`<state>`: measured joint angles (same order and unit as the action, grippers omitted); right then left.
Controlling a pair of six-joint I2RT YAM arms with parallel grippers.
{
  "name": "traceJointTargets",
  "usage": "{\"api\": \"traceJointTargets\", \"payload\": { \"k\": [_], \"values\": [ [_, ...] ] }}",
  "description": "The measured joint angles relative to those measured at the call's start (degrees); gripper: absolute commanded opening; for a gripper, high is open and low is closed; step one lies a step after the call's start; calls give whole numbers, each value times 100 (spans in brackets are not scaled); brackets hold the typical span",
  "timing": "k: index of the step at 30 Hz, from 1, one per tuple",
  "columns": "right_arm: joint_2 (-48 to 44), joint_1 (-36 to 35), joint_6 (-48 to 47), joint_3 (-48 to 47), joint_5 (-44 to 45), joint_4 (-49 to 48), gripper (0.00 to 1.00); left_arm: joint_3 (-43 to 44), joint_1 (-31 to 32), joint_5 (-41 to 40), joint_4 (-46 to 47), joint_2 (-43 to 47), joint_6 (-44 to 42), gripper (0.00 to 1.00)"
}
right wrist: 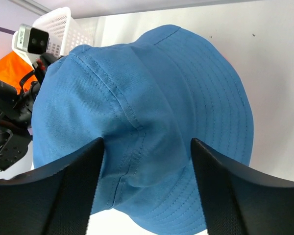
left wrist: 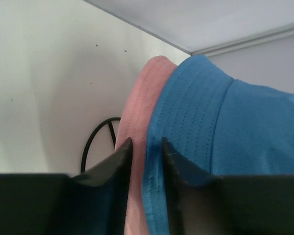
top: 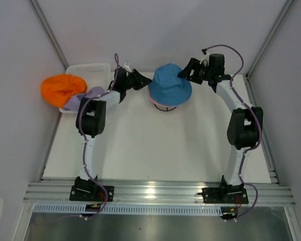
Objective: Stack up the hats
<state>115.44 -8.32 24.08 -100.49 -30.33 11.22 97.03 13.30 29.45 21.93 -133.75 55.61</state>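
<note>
The blue hat (top: 169, 81) sits on top of the pink hat (top: 156, 101) on the black wire stand (top: 166, 108) at the back middle of the table. My left gripper (top: 143, 80) is at the stack's left side, slightly open at the blue brim (left wrist: 225, 127) and pink brim (left wrist: 137, 112). My right gripper (top: 184, 73) is open, its fingers spread on either side of the blue crown (right wrist: 147, 88) without pinching it. The orange hat (top: 62, 89) and the lavender hat (top: 88, 96) lie at the white basket on the left.
The white mesh basket (top: 90, 68) stands at the back left against the wall, also seen in the right wrist view (right wrist: 63, 27). Walls close in the table on the left, back and right. The stand's wire ring (left wrist: 95, 137) shows under the pink brim.
</note>
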Motion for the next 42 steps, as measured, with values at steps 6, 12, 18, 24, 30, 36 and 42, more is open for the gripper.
{"api": "traceJointTargets", "payload": {
  "k": [6,12,18,24,30,36,42],
  "values": [
    [-96,199,-50,-76,-199,203,100,-142,-33,-236,-743,426,-710,99],
    [-654,448,-459,-514,-146,868,99,179,-164,-540,-1733,1224,-1338,100],
    [-1912,382,-688,-332,-177,1176,100,1064,-647,-1008,-3416,2275,-1934,99],
    [-3136,-328,-761,706,-120,1027,100,874,-1274,-2758,-5252,4138,-2658,98],
    [-3309,-750,-758,1272,11,953,100,-361,-2199,-3471,-6057,5493,-3167,94],
    [-3309,-850,-754,1497,144,938,100,-1215,-2133,-2723,-6098,5184,-3807,93],
    [-3283,-852,-765,1504,271,944,100,-1064,-1860,-2872,-6225,4074,-4135,91]
  ]
}}
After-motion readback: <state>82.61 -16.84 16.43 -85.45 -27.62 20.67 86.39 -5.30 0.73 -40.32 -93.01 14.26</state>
